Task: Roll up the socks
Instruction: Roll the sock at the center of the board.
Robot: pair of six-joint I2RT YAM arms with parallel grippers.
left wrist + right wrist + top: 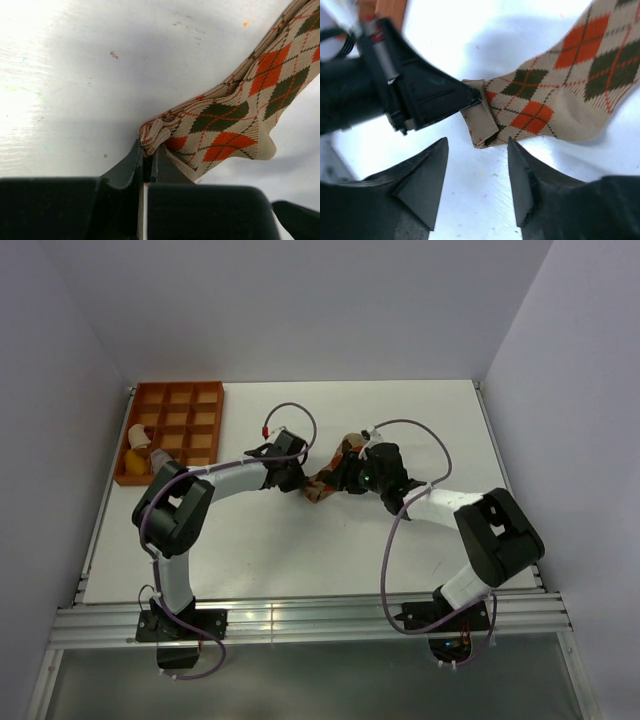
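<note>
On table [400,550]: left gripper [148,159] pinched folded end of argyle sock [225,125]
Right gripper [477,144] spread beside it; sock's long axis apparently ran far-right, away from both

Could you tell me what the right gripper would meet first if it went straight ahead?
Most likely the folded end of the argyle sock, just ahead of the open right gripper, pinched by the left gripper; depth is unclear.

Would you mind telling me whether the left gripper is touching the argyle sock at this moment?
Touching. The left wrist view shows the left gripper shut on the folded edge of the argyle sock, with the fabric pinched between its fingertips.
</note>
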